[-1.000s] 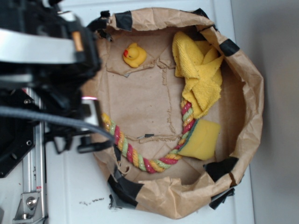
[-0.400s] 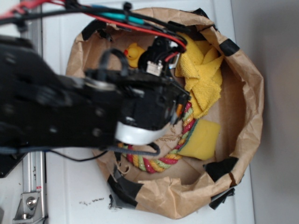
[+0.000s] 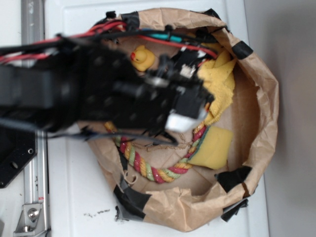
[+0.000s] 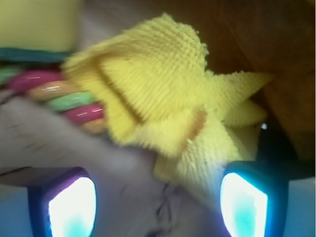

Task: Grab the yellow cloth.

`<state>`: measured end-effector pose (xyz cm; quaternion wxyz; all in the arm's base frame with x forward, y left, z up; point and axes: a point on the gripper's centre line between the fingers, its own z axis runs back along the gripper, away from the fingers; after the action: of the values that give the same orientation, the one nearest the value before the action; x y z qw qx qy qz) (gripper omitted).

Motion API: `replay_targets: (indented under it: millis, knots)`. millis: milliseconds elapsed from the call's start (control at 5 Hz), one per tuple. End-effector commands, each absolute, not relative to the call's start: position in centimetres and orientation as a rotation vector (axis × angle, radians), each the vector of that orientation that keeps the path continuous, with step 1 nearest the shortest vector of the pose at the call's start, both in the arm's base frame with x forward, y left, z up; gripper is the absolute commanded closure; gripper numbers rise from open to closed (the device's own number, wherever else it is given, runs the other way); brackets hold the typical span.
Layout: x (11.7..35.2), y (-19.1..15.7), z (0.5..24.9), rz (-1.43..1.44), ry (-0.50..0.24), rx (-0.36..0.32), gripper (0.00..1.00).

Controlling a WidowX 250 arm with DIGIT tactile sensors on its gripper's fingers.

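A paper bag (image 3: pixel 261 123) lies open on a table (image 3: pixel 74 197), holding everything else. Inside it, the cloth (image 3: pixel 223 84) lies against the bag's far right wall. The sponge (image 3: pixel 213 146) sits just below the cloth. The rope (image 3: pixel 148 170) curves from the sponge leftward along the bag's floor. The duck (image 3: pixel 142 58) sits left of the cloth. The robot arm (image 3: pixel 98 94) reaches in from the bag's left, above the cloth.

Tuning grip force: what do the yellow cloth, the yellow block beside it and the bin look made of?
Yellow cloth: looks like terry towelling, matte, with ribbed nubbly rows and soft folds. Yellow block: probably foam sponge, smooth matte faces, squared edges. Bin wall: crinkled brown paper, patched with black tape. The gripper is open, fingers either side of the cloth's near edge.
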<state>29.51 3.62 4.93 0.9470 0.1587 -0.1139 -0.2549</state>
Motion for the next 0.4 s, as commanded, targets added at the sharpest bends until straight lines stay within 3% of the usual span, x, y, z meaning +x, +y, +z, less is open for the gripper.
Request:
replay_targets:
  millis: [0, 200]
  knots:
    - [33.42, 4.86, 4.22, -0.463, -0.212, 0.325, 1.00]
    - [33.36, 5.25, 4.02, -0.440, -0.205, 0.320, 1.00]
